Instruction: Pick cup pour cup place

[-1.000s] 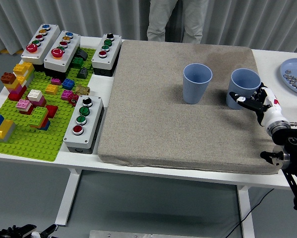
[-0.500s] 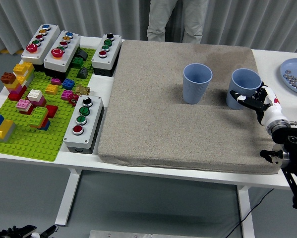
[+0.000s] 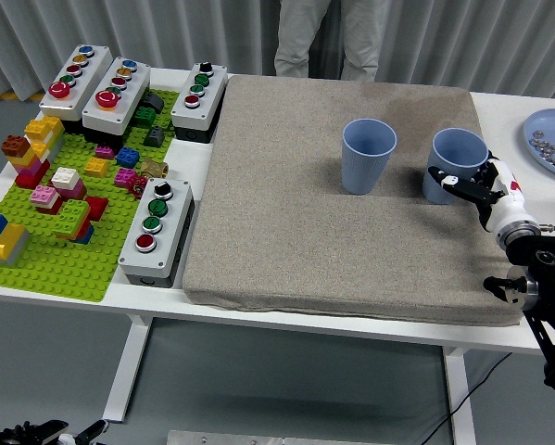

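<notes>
The right hand [image 3: 481,185], fingers spread wide, touches the right cup [image 3: 456,163] near the mat's [image 3: 333,222] right edge; the other cup [image 3: 368,154] stands beside. Button boxes [image 3: 157,230] and bricks [image 3: 50,185] crowd the table's [image 3: 194,162] left; a plate [image 3: 548,139] sits right.

Two cups on a mat [image 3: 333,241], left cup [image 3: 368,155] beside right cup [image 3: 456,162], right hand [image 3: 481,190] touching right cup, brick board [image 3: 55,250] far left, plate [image 3: 543,139] far right
</notes>
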### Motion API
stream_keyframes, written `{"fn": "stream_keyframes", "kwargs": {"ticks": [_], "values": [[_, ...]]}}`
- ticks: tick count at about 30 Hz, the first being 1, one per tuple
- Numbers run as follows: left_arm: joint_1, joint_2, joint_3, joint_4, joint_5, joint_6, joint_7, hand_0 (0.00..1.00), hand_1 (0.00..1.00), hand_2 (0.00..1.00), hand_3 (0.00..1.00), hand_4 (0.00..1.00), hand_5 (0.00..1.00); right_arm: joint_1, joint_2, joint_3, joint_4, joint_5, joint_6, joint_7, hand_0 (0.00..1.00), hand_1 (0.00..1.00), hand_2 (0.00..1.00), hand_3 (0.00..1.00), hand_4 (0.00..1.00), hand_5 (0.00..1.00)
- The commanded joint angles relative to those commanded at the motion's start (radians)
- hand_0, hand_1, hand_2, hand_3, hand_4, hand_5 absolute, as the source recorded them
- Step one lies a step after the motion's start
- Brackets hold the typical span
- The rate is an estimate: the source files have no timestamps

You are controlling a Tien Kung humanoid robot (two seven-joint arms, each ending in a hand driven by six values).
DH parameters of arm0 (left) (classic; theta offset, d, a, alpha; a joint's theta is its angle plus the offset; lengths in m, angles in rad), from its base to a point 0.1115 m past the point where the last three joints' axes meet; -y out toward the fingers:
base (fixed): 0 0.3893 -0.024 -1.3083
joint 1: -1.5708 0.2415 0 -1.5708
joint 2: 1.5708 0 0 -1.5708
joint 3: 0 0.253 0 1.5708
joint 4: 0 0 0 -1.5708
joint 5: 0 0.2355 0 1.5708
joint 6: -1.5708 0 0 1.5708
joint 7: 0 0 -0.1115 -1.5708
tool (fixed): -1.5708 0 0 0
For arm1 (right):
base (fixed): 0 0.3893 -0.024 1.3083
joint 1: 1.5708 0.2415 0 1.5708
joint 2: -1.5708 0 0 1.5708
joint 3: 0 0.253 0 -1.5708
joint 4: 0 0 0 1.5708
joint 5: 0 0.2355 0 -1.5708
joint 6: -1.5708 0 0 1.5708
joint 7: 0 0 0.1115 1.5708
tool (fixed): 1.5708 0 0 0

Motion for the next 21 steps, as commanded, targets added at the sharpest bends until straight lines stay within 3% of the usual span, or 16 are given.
{"fn": "stream_keyframes", "kwargs": {"ticks": [4,5,10,11,21], "values": [[-0.002,0.0,0.001,0.0,-0.001,0.0,0.0,0.768,0.764,0.82,0.684,0.508,0.998,-0.002,0.003,-0.004,-0.001,0.014,-0.007,0.005,0.98,0.873,0.943,0.873,0.861,0.231],[-0.002,0.0,0.001,0.0,-0.001,0.0,0.0,0.768,0.764,0.819,0.684,0.508,0.998,-0.002,0.003,-0.005,-0.001,0.016,-0.008,0.006,0.823,0.71,0.67,0.712,0.851,0.192],[-0.003,0.0,0.001,0.0,-0.002,-0.001,0.0,0.768,0.764,0.819,0.684,0.508,0.998,-0.005,0.004,-0.018,0.004,0.034,-0.013,0.012,0.823,0.71,0.67,0.712,0.851,0.192],[-0.003,0.0,0.0,0.0,-0.002,-0.001,0.0,0.768,0.764,0.819,0.684,0.508,0.998,-0.006,0.005,-0.021,0.005,0.033,-0.02,0.019,0.765,0.648,0.564,0.631,0.796,0.108],[-0.002,0.001,-0.003,0.0,-0.002,0.0,0.0,0.769,0.764,0.819,0.684,0.508,0.998,-0.002,-0.002,-0.023,0.013,0.019,-0.018,0.016,0.758,0.644,0.562,0.63,0.785,0.099]]}}
